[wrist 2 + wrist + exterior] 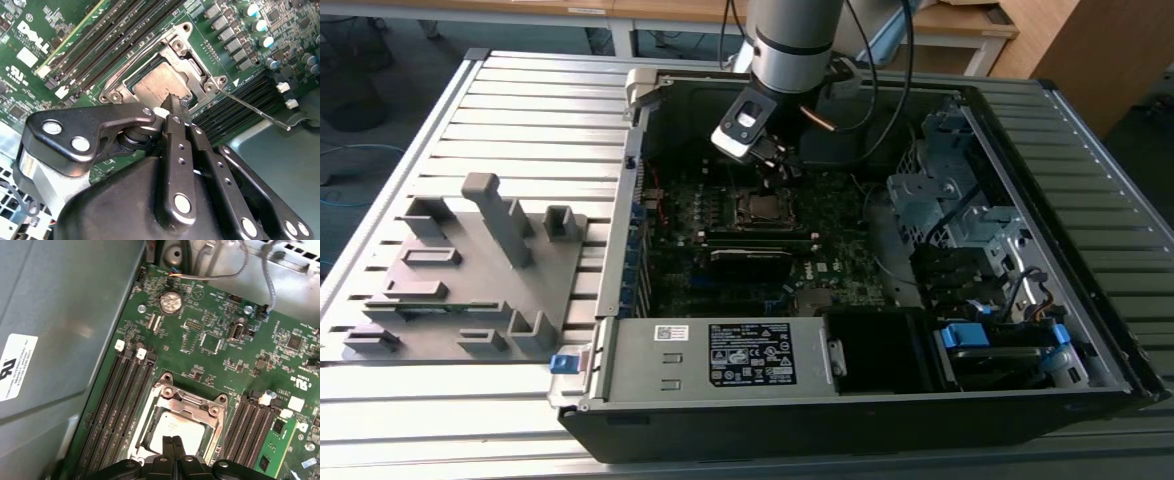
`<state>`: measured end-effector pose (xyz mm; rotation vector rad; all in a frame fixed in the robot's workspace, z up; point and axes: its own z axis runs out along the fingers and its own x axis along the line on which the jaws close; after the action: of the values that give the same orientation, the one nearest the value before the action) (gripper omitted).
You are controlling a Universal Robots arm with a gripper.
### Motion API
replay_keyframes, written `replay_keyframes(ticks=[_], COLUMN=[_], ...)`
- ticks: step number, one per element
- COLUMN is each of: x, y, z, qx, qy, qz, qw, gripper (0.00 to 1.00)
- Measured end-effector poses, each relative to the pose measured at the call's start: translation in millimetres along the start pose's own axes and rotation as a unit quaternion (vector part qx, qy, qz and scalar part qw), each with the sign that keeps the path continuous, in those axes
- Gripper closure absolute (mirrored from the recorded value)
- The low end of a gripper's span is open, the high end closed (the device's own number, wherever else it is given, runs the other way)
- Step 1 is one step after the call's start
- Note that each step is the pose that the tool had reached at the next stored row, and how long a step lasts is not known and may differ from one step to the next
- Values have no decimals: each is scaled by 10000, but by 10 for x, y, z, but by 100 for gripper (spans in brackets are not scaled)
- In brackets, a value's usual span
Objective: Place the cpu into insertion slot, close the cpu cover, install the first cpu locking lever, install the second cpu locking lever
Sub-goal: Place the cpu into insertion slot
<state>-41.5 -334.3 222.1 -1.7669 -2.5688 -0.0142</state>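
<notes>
The cpu point(159, 86) point(177, 431) lies flat in the insertion slot point(763, 208) of the green motherboard point(210, 320). The silvery cpu cover point(192, 62) point(172, 396) lies down over it, framing the chip. My gripper point(178, 102) point(172, 441) point(781, 172) is shut, with nothing seen between its fingers. Its tips are at the chip's edge by the cover's rim; I cannot tell whether they touch. One thin locking lever point(255, 111) sticks out sideways from a corner of the socket, its hooked end free over the memory slots. A second wire lever point(137, 57) runs along the opposite side of the cover.
Long black memory slots point(117, 400) point(115, 37) flank the socket on both sides. The open case point(1014, 330) walls the board in, with a power supply point(720, 355) in front and a drive cage point(961, 200) at the exterior view's right. A grey fixture block point(467, 270) sits outside at the exterior view's left.
</notes>
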Motion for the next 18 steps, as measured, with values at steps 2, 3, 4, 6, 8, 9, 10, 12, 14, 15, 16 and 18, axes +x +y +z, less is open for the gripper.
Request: replay_keyframes(ticks=[2,3,4,6,8,9,10,12,14,15,16,18], x=[0,0,0,0,0,0,0,0,0,-1,-1,-1], y=[0,0,0,0,0,0,0,0,0,0,0,0], z=[0,1,2,3,4,5,6,7,9,9,10,10], qx=[4,6,7,12,16,18,20,24,28,30,31,31], qy=[-1,-1,-1,-3,-4,-5,-5,-6,-7,-7,-7,-7], qz=[-138,-217,-301,-472,-638,-721,-803,-974,-1130,-1195,-1222,-1225], qw=[9999,9998,9995,9989,9980,9974,9968,9952,9936,9928,9925,9925], gripper=[90,90,90,90,90,90,90,90,90,90,90,90])
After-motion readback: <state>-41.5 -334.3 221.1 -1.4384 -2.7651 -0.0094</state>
